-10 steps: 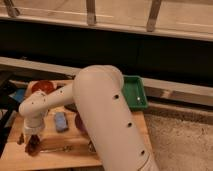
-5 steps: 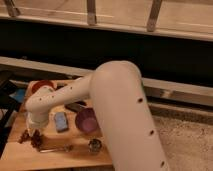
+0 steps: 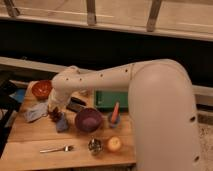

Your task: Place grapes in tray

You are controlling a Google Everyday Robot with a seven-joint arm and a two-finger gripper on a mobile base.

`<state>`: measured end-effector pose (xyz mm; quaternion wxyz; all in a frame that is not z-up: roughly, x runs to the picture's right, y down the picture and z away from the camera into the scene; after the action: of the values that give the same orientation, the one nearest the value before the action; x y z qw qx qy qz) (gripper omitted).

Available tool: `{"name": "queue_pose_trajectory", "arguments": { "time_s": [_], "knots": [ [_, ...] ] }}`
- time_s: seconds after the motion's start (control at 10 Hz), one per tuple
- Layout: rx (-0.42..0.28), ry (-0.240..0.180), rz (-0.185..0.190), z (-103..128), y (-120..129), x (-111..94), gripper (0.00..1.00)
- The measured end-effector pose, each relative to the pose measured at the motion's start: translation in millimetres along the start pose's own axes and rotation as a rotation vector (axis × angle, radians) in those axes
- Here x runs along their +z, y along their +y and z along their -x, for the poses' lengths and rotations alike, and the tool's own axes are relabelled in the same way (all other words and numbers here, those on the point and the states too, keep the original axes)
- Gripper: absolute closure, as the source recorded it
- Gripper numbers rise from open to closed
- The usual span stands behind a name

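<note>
The white arm [image 3: 160,110] was by far the largest thing in view. It filled the right side, hid the right end of the wooden table [image 3: 30,137], and reached leftward over the middle of it. The bright green tray [image 3: 107,100] lay at the table's back edge. Its upper rim was covered by the forearm and its right end ran under the arm's bulk, so only part of its floor showed.

The purple bowl [image 3: 88,120] stood in front of the tray, fully visible. The orange-brown bowl [image 3: 42,89] sat at the back left corner, touching the arm's outline.

The gripper [image 3: 55,111] hung at the arm's left end, well above the table's left half, with its jaws drawn together. The grapes [image 3: 53,116], a dark reddish lump, hung right at its tip and merged with it. They were pinched in the jaws. The tray was well to their right, beyond the purple bowl.

A pale blue cloth [image 3: 36,112] lay just left of the grapes and a blue scrap [image 3: 63,123] just in front of them. A carrot [image 3: 115,112] leaned beside the purple bowl, in front of the tray's near rim.

The front left of the table was bare wood. Along the front edge lay a fork [image 3: 56,149], a small metal cup [image 3: 95,146] and a yellow fruit [image 3: 114,144].
</note>
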<state>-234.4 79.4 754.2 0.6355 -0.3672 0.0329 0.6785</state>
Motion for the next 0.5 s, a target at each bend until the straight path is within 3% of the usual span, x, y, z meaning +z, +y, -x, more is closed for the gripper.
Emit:
{"name": "queue_pose_trajectory", "arguments": {
  "time_s": [0.5],
  "knots": [
    [0.159,-0.131,-0.106,80.7,-90.3,-101.7,1.00]
  ]
}}
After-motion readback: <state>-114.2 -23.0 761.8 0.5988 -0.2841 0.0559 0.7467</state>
